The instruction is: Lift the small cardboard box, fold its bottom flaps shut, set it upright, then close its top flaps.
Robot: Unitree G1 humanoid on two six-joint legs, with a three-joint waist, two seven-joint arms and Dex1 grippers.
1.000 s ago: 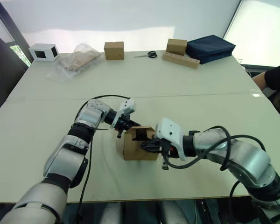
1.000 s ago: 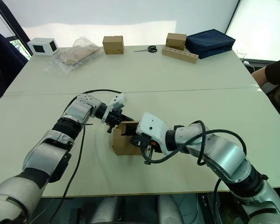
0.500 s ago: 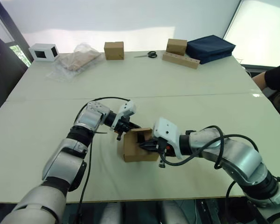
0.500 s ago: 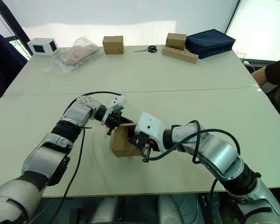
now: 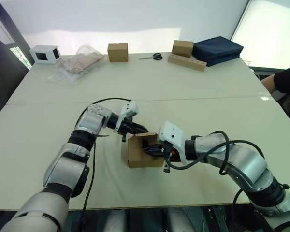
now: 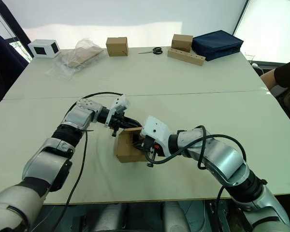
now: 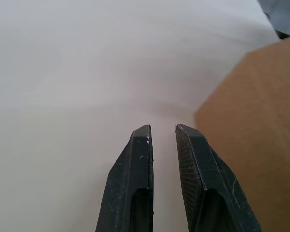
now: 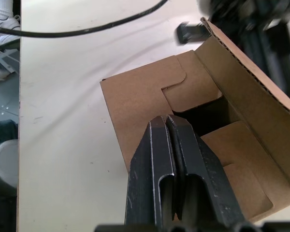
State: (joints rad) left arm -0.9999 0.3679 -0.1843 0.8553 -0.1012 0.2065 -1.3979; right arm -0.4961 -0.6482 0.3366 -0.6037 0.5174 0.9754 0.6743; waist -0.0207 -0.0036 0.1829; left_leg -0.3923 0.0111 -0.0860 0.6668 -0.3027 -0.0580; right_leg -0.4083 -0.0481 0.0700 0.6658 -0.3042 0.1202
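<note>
**Bottom flaps being tucked, both grippers at the box**

Right gripper (image 8: 170,126): fingers pressed together with nothing between them, tips resting on the folded-in bottom flaps (image 8: 150,96) of the small cardboard box (image 5: 141,150). In the right wrist view two notched panels are already down, a dark gap remains between them, and one larger flap (image 8: 253,84) on the far side from the gripper stands raised at a slant.

Left gripper (image 7: 163,130): fingers nearly together with a narrow gap, holding nothing; a brown wall of the box lies just beside them in the left wrist view. From the head camera this gripper sits at the box's upper rim on the robot's left, against the raised flap as far as can be told.

Box position: standing on the table (image 5: 135,87), in the near half, roughly midway between the left and right edges, between the two grippers.

Far edge of the table, well apart from the work: white box with a dark window (image 5: 45,53) at the far left corner, plastic bag (image 5: 77,63), two other cartons (image 5: 118,51), scissors (image 5: 152,56), wooden block with holes (image 5: 186,62), dark blue case (image 5: 217,49). A person's arm (image 5: 282,79) at the right edge.

Judgement: box appears upside down, so closing the bottom is in hand; setting it upright and closing the top are still to come. Next move likely calls for the right fingertips to hold the inner panels down while the left pushes the raised flap over; the tuck edge must enter the gap without buckling the thin wall
</note>
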